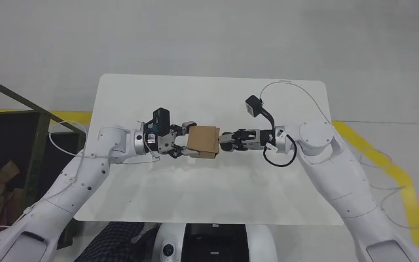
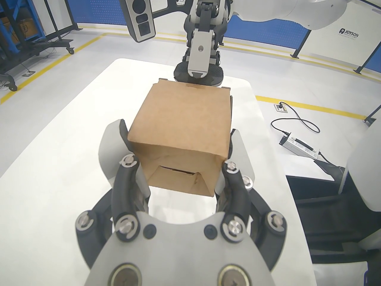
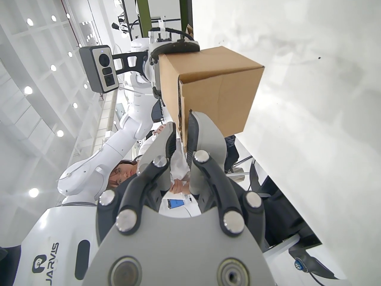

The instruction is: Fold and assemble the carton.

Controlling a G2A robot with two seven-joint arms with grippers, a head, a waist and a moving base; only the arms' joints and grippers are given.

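**Top view.** The carton (image 1: 203, 140) is sitting over the middle of the table (image 1: 262, 190), directly between the two arms. The left gripper (image 1: 175, 141) is meeting it at one end and the right gripper (image 1: 227, 141) at the opposite end. Both are equally near and are facing each other along one line. From above the carton is looking close to square, with no clear long axis.

**Left wrist view.** The left gripper (image 2: 178, 138) is straddling the carton (image 2: 181, 120). It is spread part-way, with one finger pressing on each side wall, and it is gripping the body firmly. The end facing this wrist is showing tucked flaps with a narrow slit (image 2: 175, 170), so it is largely closed. Across the carton, the right gripper (image 2: 198, 74) is touching the far upper edge. Judging by the gap beneath, the carton is being held clear of the table (image 2: 59, 150).

**Right wrist view.** The right gripper (image 3: 181, 133) is drawn nearly together, its fingertips against the near end of the carton (image 3: 217, 90). A dark seam (image 3: 179, 99) is running up from the fingertips, which suggests a panel that is not yet seated.

**Assessment.** The coming move is turning on this end. The loose edge is lying straight ahead of the right pincer, with the left acting as the clamp. Any push would be running along the line toward the left gripper. The contents cannot be seen, as both ends are largely covered.
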